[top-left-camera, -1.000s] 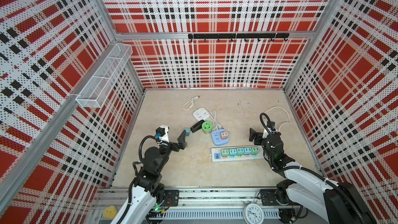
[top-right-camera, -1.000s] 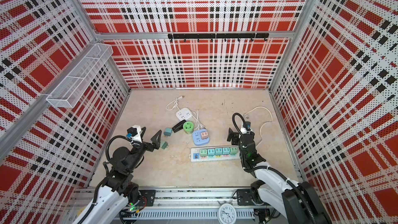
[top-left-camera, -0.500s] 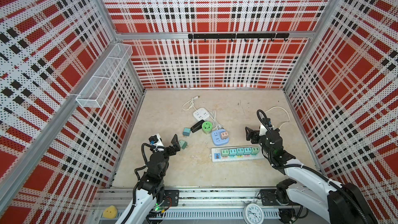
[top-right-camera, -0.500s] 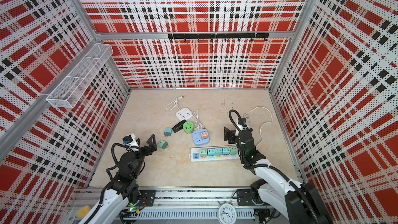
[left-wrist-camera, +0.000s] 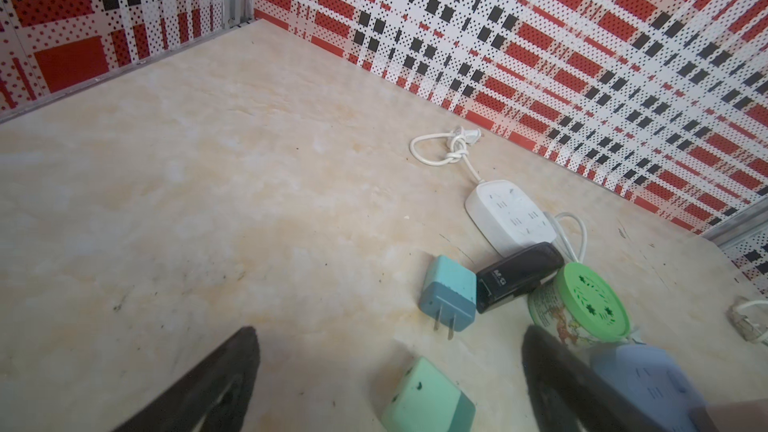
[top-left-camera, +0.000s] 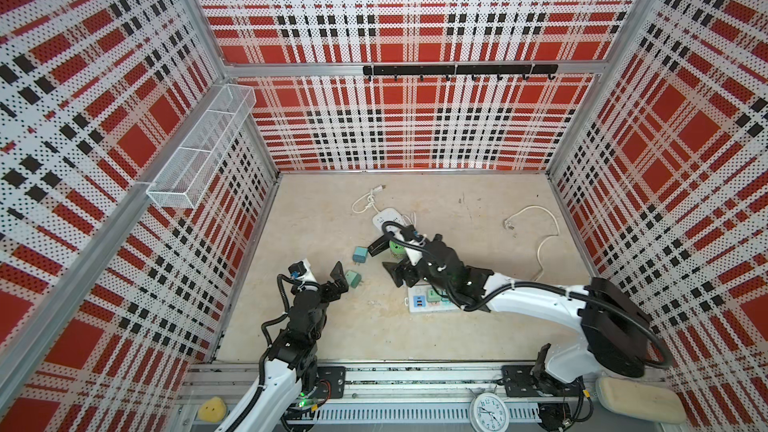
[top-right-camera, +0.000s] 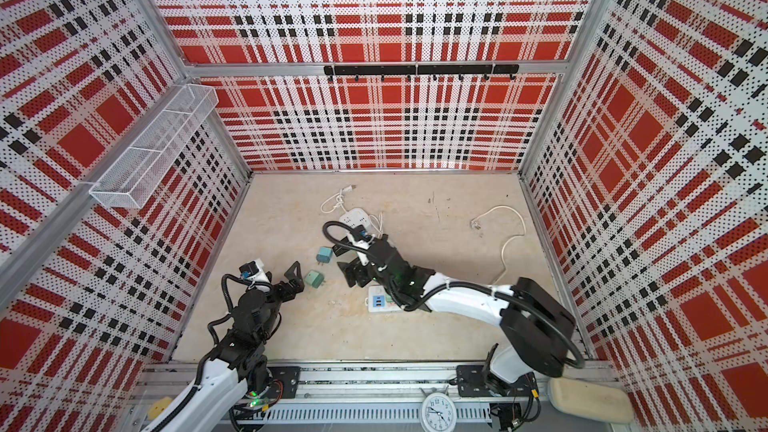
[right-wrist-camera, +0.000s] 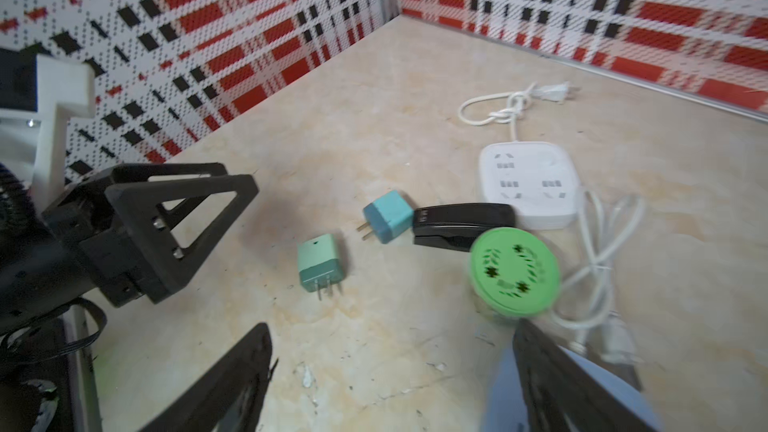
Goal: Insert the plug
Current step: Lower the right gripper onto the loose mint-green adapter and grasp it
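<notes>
Two small plug adapters lie on the beige floor: a mint-green plug (top-left-camera: 353, 278) (top-right-camera: 314, 279) and, just behind it, a blue plug (top-left-camera: 360, 254) (top-right-camera: 323, 255). My left gripper (top-left-camera: 338, 280) (top-right-camera: 297, 280) is open at the mint-green plug's left. In the left wrist view that plug (left-wrist-camera: 419, 401) lies between the spread jaws of the left gripper (left-wrist-camera: 390, 332), untouched. My right gripper (top-left-camera: 395, 274) (right-wrist-camera: 391, 328) is open and empty, to the right of both plugs. The white power strip with coloured sockets (top-left-camera: 417, 301) (top-right-camera: 376, 301) is mostly hidden under the right arm.
Behind the plugs lie a black stapler-like case (top-left-camera: 376, 249), a green-lidded tin (right-wrist-camera: 515, 272) and a white square socket block (top-left-camera: 388, 218) with a knotted cord. A pale blue socket cube (right-wrist-camera: 503, 392) sits beside a right finger. A loose white cable (top-left-camera: 540, 243) lies at the right.
The right arm has swung left from the strip's right end, over the strip, to the middle. The left gripper has come down from higher up to beside the mint-green plug.
</notes>
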`<state>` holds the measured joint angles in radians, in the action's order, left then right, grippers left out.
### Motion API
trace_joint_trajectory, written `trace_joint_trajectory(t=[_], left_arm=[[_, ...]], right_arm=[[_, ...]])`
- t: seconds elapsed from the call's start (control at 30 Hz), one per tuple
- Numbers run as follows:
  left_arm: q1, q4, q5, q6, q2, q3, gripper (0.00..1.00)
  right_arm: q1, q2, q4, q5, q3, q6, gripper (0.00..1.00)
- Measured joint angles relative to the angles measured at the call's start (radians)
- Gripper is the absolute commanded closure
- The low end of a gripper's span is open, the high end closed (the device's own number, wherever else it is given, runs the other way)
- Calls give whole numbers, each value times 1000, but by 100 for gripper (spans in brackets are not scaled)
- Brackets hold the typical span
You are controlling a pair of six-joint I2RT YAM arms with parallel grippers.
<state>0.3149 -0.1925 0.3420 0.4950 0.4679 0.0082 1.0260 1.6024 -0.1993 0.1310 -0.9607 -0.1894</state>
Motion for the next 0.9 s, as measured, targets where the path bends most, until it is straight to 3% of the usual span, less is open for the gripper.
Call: trace_joint_trajectory(t=[0.27, 0.57, 0.9], left_arm=[[-43, 24, 18, 50, 11, 19, 1], [-127, 75, 20, 138, 80, 43, 1], [-141, 141, 85, 245, 129, 82, 1]], right_arm=[[35, 327, 117, -73, -275, 1, 10], [35, 508, 236, -129, -490, -4, 17], [42, 657, 307, -224, -616, -24, 25]])
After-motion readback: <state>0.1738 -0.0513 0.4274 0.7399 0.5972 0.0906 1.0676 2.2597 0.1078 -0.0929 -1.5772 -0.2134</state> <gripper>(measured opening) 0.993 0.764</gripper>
